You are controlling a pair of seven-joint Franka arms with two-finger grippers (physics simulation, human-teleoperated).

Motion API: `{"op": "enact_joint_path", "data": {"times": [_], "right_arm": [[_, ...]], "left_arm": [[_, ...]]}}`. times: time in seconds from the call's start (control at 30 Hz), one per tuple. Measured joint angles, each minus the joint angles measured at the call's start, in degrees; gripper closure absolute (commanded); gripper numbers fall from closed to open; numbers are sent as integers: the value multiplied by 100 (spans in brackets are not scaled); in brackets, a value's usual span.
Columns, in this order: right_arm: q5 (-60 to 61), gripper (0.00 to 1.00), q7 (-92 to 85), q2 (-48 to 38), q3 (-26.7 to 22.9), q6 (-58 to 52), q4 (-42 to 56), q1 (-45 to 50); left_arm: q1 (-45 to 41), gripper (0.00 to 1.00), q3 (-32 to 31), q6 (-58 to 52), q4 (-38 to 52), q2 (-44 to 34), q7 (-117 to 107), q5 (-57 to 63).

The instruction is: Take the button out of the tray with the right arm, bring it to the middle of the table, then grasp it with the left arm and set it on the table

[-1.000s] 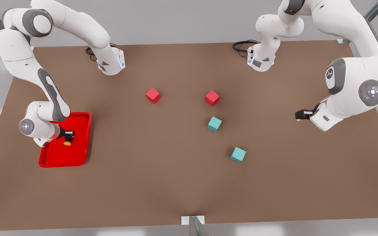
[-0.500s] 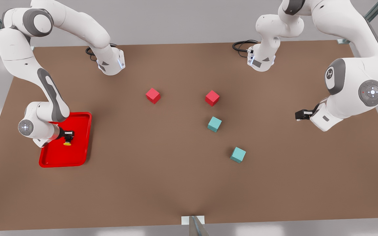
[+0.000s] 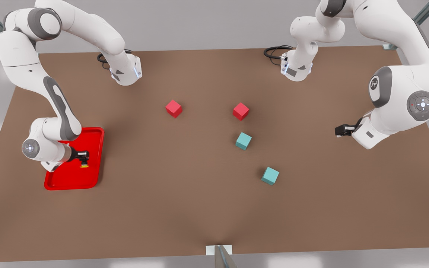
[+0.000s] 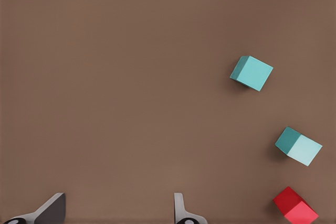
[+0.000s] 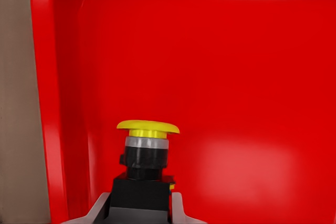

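At the front view's left lies the red tray [image 3: 60,181], with my right gripper [image 3: 83,160] over its inner side. This gripper is shut on the button [image 3: 84,165], whose yellow cap points away from the wrist. In the right wrist view the button [image 5: 146,153] sits with its black base between the fingers of the right gripper [image 5: 139,211], the tray floor [image 5: 247,77] behind it. Whether the button touches the tray floor I cannot tell. My left gripper [image 3: 342,130] waits open at the front view's right; in its wrist view the left gripper [image 4: 115,208] hangs over the bare brown table [image 4: 121,87].
Two red cubes [image 3: 173,108] [image 3: 241,111] and two teal cubes [image 3: 243,141] [image 3: 270,175] stand around the table's middle. Teal cubes [image 4: 252,73] [image 4: 299,146] and a red cube [image 4: 295,206] lie ahead of the left gripper. Arm bases with cables stand at the far edge.
The right gripper has shifted a little toward the front view's right with the button in it, still over the tray. The left arm has not moved.
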Motion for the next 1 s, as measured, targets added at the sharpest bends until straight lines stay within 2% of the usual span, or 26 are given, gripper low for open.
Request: {"op": "enact_joint_path", "data": {"times": [0.2,0.33,0.37,0.4,0.6,0.73,0.83,1.0], "right_arm": [[13,48,-44,-10,141,183,-57,-113],[20,48,-127,-19,503,548,-213,-383],[18,48,-147,-20,529,623,-236,-407],[21,53,-168,-20,544,693,-267,-423],[56,52,-278,-71,601,938,-326,-419],[231,52,-329,-261,953,960,-308,-300],[609,52,-290,-479,1214,860,-244,320],[1585,52,34,-713,1250,751,-72,2145]], "left_arm": [[0,0,0,0,0,-2,0,0],[-4,0,0,0,0,0,0,0],[-7,0,0,0,0,-1,0,0],[-8,0,0,0,0,-1,0,0],[-13,0,0,0,0,0,0,0],[-18,0,0,0,0,0,0,0],[-18,0,0,0,0,-1,0,0],[-18,0,0,0,0,0,0,0]]}}
